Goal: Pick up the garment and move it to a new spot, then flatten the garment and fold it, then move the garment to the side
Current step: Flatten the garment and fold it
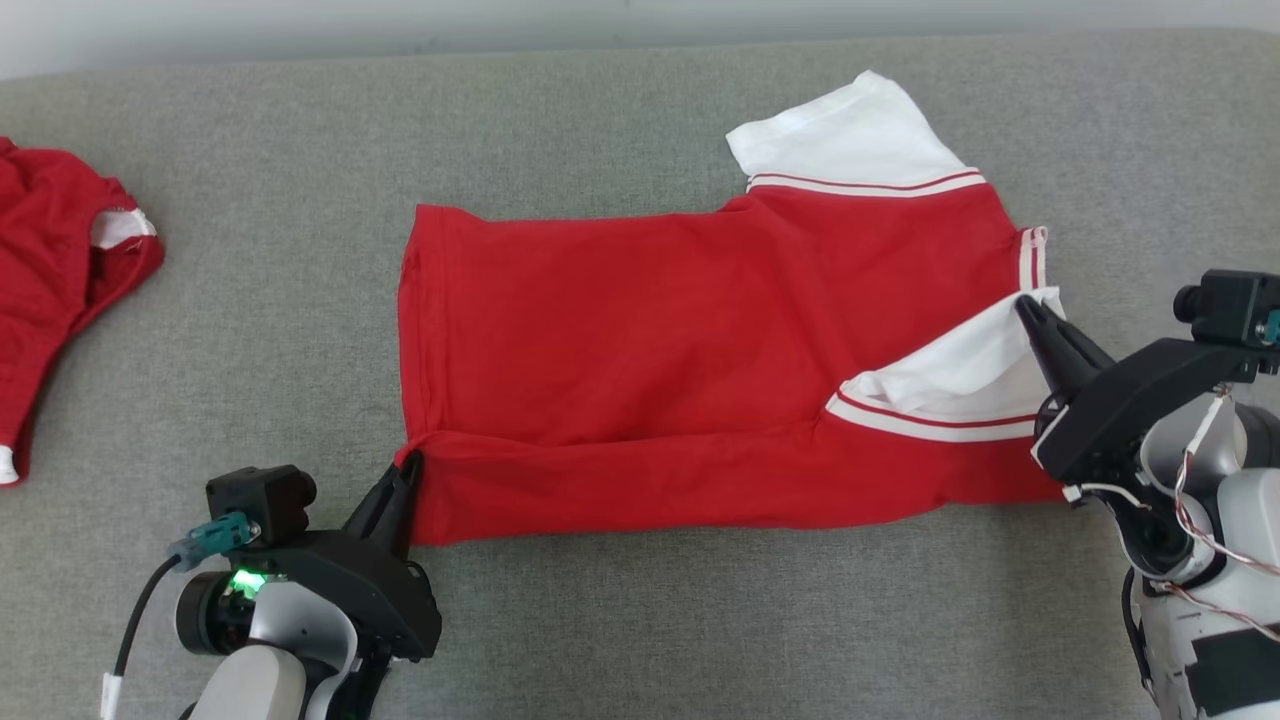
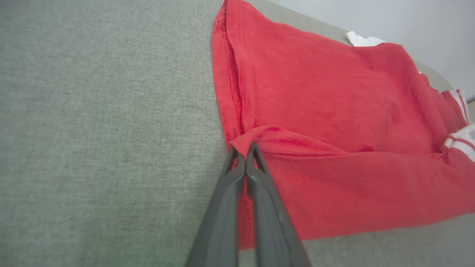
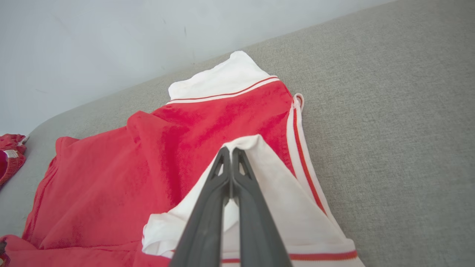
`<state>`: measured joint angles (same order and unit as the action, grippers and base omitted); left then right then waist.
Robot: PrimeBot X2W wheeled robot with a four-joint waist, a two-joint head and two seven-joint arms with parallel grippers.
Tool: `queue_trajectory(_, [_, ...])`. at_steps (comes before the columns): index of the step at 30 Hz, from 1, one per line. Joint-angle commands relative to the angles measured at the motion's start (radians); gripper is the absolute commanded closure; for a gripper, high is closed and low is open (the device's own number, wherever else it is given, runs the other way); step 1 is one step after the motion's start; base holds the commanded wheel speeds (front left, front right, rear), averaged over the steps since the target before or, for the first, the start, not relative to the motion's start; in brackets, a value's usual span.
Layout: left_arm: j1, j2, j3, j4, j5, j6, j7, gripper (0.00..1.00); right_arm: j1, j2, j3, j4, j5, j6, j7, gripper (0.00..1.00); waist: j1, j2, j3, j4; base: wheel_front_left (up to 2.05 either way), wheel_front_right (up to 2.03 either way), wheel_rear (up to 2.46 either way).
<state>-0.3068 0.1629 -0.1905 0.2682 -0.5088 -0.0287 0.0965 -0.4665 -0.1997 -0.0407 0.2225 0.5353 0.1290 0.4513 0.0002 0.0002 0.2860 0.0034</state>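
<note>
While the left tool (image 1: 410,464) pinches the garment's (image 1: 640,330) hem corner (image 2: 261,133) — folded over — the right tool (image 1: 1026,306) clamps its white sleeve (image 1: 965,375).

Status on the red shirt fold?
Left tool shut on hem corner of red shirt with white sleeves. Right tool shut on near white sleeve. Near edge folded over. Second red garment far left, apart.
</note>
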Motion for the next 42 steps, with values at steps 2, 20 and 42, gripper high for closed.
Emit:
queue_trajectory(2, [-0.016, 0.002, -0.001, 0.013, 0.004, -0.005, -0.01, 1.0, -0.024, -0.011, 0.011, 0.023, -0.007, 0.003, -0.023, 1.0, -0.0002, -0.0002, 0.012, 0.007, 0.0, 0.0, 0.0])
queue_trajectory(20, [-0.067, -0.001, 0.009, 0.101, -0.002, 0.001, -0.091, 0.0, -0.096, -0.02, 0.059, 0.164, 0.014, 0.003, -0.214, 0.0, -0.0002, -0.0002, 0.016, 0.011, 0.0, 0.0, 0.0])
queue_trajectory(42, [0.027, -0.003, -0.06, 0.089, 0.116, 0.093, -0.19, 0.0, 0.131, -0.027, -0.024, 0.11, -0.193, 0.003, -0.053, 0.0, -0.0002, -0.0002, -0.027, -0.008, 0.0, 0.0, 0.0])
